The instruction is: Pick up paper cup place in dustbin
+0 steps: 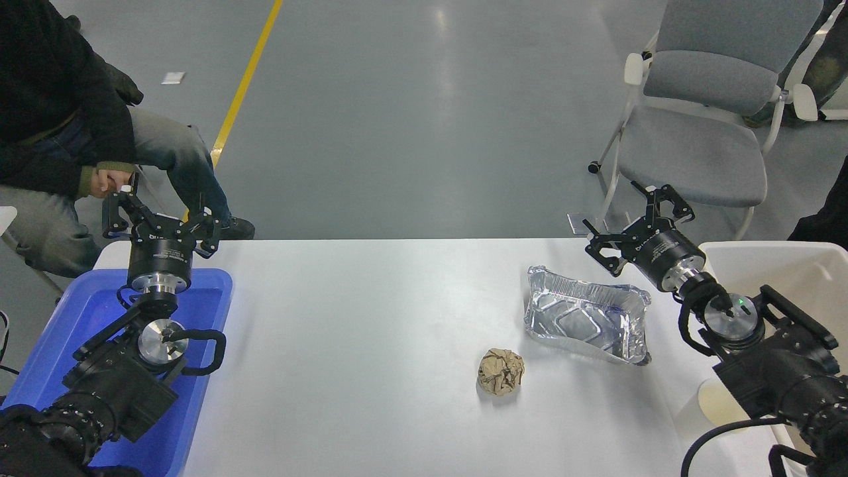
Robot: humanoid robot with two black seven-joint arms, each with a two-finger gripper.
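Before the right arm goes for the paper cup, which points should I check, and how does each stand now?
1. Right gripper open and empty: ok.
2. Cup in view: not ok, it is partly hidden under the right arm, near the table's edge.
3. Cup upright: cannot tell.
4. Gripper near cup: not ok, it is by the table's far edge, beyond the foil tray.
5. Dustbin free to receive the cup: ok, its opening is uncovered.
6. Left gripper out of the way: ok, parked over the blue tray.
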